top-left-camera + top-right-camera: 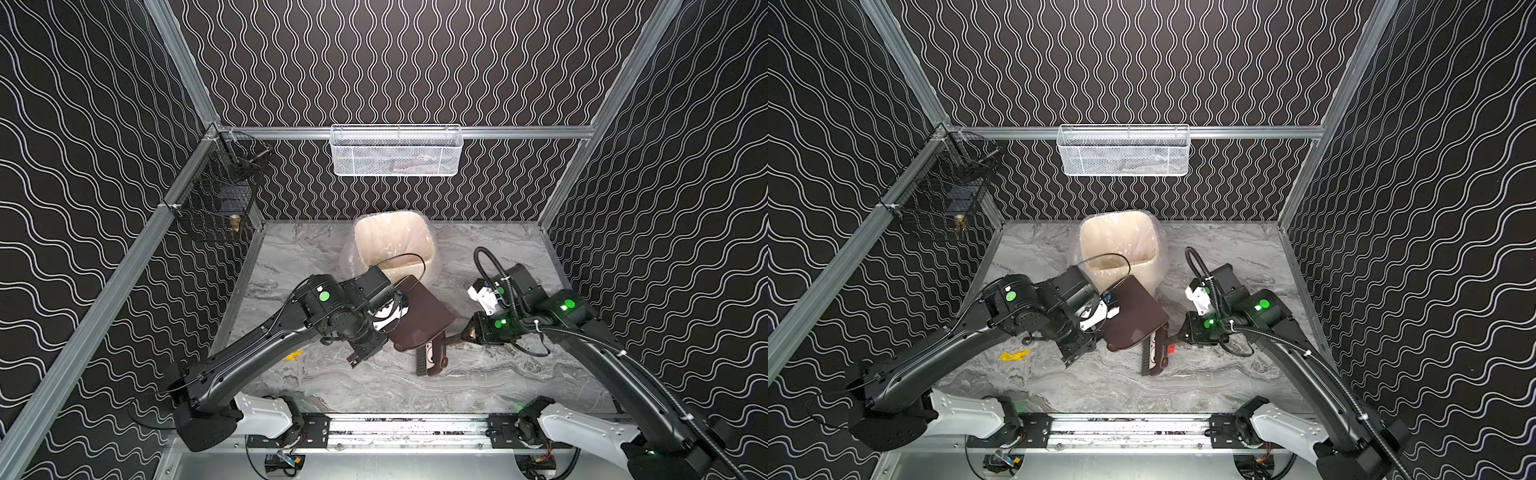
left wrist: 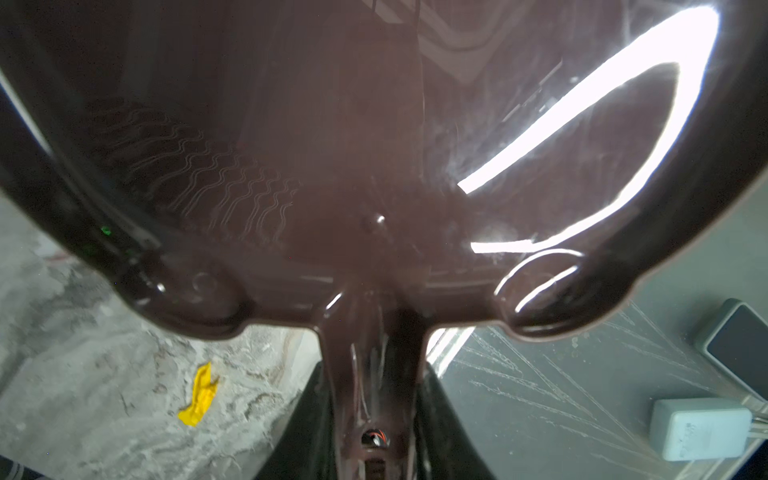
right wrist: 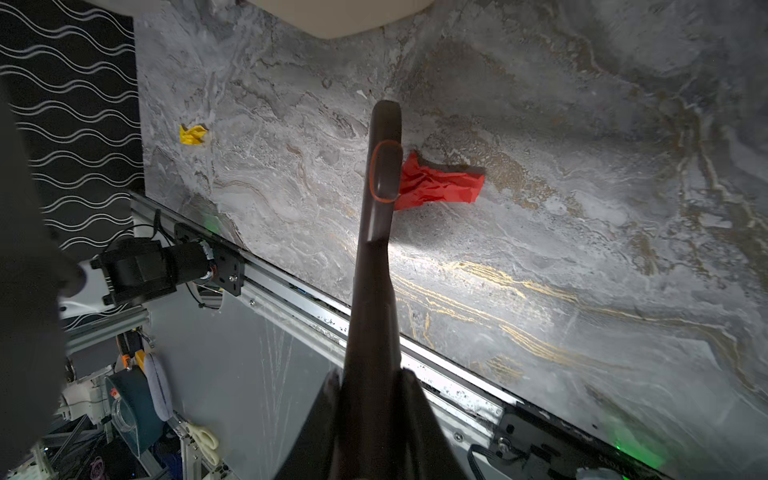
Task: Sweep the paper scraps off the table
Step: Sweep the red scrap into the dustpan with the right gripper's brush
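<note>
Left tool (image 2: 374,415) clenched on dustpan (image 1: 419,320) handle, right tool (image 3: 370,415) on brush (image 1: 432,359) handle; red scrap (image 3: 440,185) just beside brush, yellow scrap (image 1: 1014,355) at its 9 o'clock: likely featherlight, soft, so push with bristles.

Brown dustpan (image 1: 419,320), red scrap (image 3: 440,185), yellow scrap (image 3: 192,134)

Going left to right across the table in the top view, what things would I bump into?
Yellow paper scrap → dustpan → right claw. The brush overlaps the dustpan, so I skip it.
</note>
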### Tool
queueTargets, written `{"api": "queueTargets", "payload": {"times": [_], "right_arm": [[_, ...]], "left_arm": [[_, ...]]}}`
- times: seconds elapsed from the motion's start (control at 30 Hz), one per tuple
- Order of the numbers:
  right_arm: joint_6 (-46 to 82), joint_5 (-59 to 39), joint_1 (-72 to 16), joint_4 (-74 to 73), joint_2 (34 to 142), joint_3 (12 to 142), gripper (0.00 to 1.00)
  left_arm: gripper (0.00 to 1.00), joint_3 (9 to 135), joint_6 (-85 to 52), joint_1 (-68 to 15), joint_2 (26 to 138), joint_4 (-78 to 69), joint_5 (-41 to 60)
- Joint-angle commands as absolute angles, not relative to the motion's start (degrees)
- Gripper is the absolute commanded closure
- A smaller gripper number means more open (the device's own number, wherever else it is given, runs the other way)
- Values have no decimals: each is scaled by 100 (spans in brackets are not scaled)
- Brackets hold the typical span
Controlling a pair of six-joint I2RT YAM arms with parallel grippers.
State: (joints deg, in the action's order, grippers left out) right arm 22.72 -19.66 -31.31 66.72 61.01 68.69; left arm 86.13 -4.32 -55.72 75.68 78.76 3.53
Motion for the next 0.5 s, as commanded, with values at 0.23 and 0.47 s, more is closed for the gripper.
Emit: {"api": "queueTargets", "payload": {"times": [0.23,0.47], "right_arm": [[2446,-95,-2908,8114,6254,8106,100],[1975,475,-2900,8257,7025,8395,100]], "left_arm": [[100,7741,-861,-5804,7412,8042,832],[100,7122,-897,-6083,7844,8000,871]]}}
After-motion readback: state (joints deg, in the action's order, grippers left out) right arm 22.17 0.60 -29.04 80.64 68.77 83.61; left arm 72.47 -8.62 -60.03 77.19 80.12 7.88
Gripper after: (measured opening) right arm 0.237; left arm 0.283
